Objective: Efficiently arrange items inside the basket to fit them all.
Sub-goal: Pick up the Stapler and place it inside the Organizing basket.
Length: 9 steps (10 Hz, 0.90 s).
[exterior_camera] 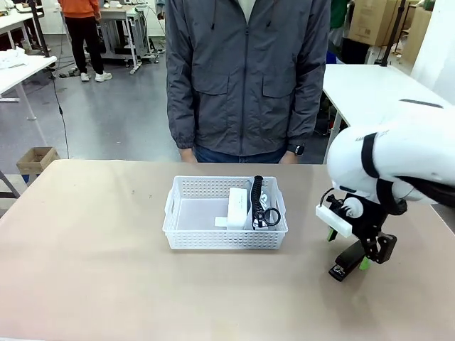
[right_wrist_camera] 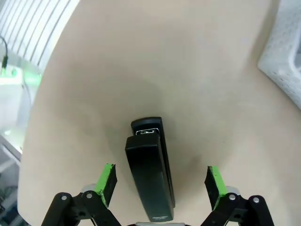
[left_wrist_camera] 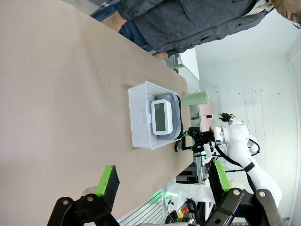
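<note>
Basket (exterior_camera: 173,207), stapler (exterior_camera: 345,265) apart — right claw (right_wrist_camera: 161,175) straddling it

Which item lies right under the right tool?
The black stapler, flat on the table under the open right tool; the pouch and white box sit in the basket.

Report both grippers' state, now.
Left gripper: open, empty.
Right gripper: open, straddling the black stapler, pads clear of it.

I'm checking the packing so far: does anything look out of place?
The black stapler lies on the table outside the basket, between the open right gripper's fingers. The pale-green cup is also outside it. The white box and pouch are crowded into one end of the basket.
</note>
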Tool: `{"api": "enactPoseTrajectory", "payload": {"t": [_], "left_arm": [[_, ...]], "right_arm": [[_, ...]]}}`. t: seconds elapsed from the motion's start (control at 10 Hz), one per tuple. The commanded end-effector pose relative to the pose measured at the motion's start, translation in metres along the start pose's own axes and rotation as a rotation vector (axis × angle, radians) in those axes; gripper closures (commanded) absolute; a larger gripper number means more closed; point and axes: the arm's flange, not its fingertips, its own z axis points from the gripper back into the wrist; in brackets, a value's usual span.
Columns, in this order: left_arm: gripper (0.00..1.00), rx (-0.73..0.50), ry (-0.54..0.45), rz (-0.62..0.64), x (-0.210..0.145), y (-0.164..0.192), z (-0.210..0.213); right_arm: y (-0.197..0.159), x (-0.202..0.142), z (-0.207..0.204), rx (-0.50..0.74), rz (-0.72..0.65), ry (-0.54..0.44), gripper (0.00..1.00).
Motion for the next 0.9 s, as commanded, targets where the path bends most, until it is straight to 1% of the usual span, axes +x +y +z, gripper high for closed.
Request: {"api": "enactPoseTrajectory", "payload": {"t": [0.0,0.2,0.4,0.8], "left_arm": [[0.00,-0.021,-0.013,-0.003,-0.001,-0.003,0.000],[0.00,-0.021,-0.013,-0.003,-0.001,-0.003,0.000],[0.00,-0.021,-0.013,-0.003,-0.001,-0.003,0.000],[0.00,-0.021,-0.013,-0.003,-0.001,-0.003,0.000]], "right_arm": [[0.007,-0.012,-0.021,-0.022,0.090,0.053,0.00],[0.009,-0.013,-0.023,0.024,0.117,0.096,0.00],[0.011,-0.016,-0.023,0.011,0.107,0.085,0.00],[0.012,-0.020,-0.040,0.016,0.095,0.056,0.00]]}}
